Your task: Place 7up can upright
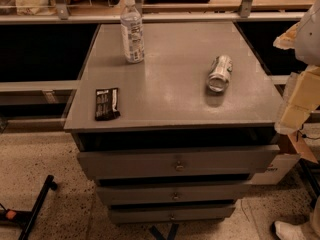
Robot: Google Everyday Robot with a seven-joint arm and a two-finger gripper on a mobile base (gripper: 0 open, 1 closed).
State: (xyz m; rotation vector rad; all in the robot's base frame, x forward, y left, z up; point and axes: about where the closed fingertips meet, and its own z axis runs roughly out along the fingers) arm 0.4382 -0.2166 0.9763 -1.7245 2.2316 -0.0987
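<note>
7up can point(219, 73) lies on its side on the right of the grey cabinet top point(170, 99), well apart from the upright water bottle point(132, 30); gripper point(296, 101) hangs beside the cabinet's right edge; it is open and holding nothing

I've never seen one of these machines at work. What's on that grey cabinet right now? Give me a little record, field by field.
surface: top of a grey drawer cabinet
can: 7up can lying on its side, on the right part of the top
bottle: water bottle upright, cap on, far left
packet: black packet lying flat near the front left edge
robot: gripper at the right edge of the view, beside the cabinet, apart from the can
task status: can not yet upright
</note>
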